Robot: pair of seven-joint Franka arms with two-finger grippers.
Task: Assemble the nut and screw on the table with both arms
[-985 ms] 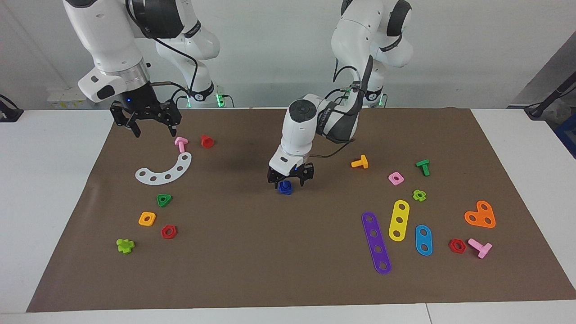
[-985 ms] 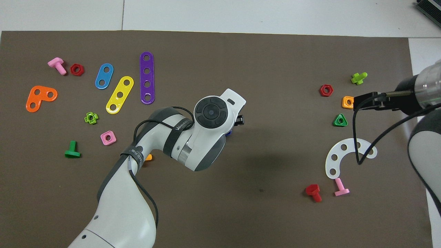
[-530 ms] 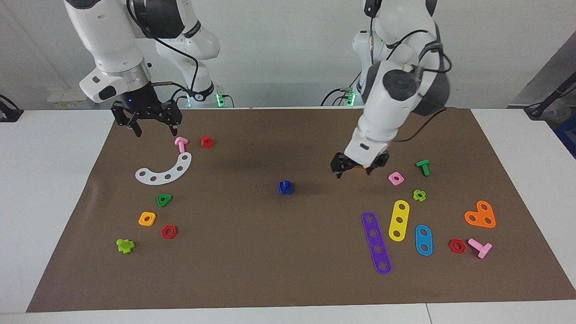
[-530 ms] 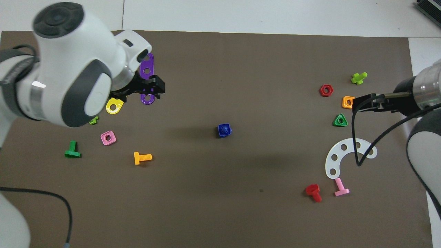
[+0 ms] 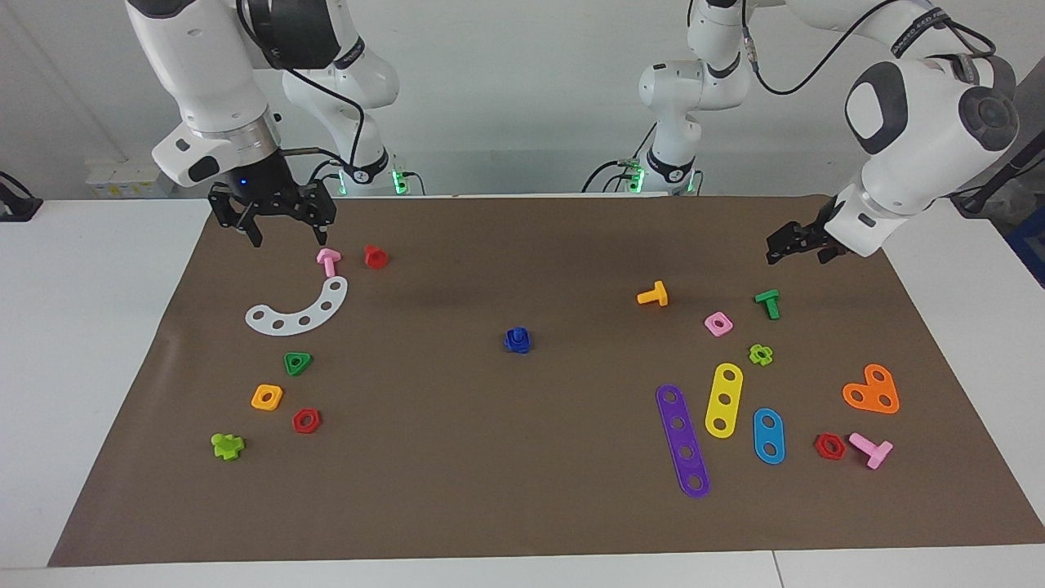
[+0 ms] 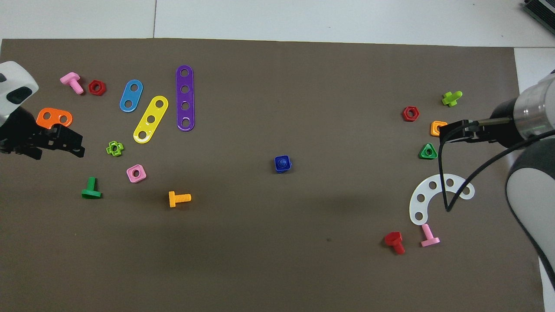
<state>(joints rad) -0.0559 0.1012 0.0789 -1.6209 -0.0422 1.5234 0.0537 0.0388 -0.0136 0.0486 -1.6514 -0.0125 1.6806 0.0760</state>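
The dark-blue nut [image 5: 517,341] lies in the middle of the brown mat [image 5: 522,457] with the dark-blue screw [image 5: 517,333] standing in its hole; in the overhead view the nut [image 6: 278,166] rings the screw [image 6: 283,163]. No gripper touches them. My left gripper [image 5: 796,253] is open and empty, raised over the mat's edge at the left arm's end, over the orange heart plate in the overhead view [image 6: 73,147]. My right gripper [image 5: 284,240] is open and empty, waiting in the air over the right arm's end, beside the pink bolt [image 5: 328,260]; it also shows in the overhead view [image 6: 446,133].
Toward the left arm's end lie an orange bolt [image 5: 653,295], pink nut [image 5: 718,324], green bolt [image 5: 768,303], and purple [image 5: 682,440], yellow and blue strips. Toward the right arm's end lie a white arc plate [image 5: 299,309], red bolt [image 5: 375,256] and several small nuts.
My left gripper has let go of the blue nut and screw, risen, and swung away to the left arm's end of the mat. The blue pair stays put. The right arm barely moved.
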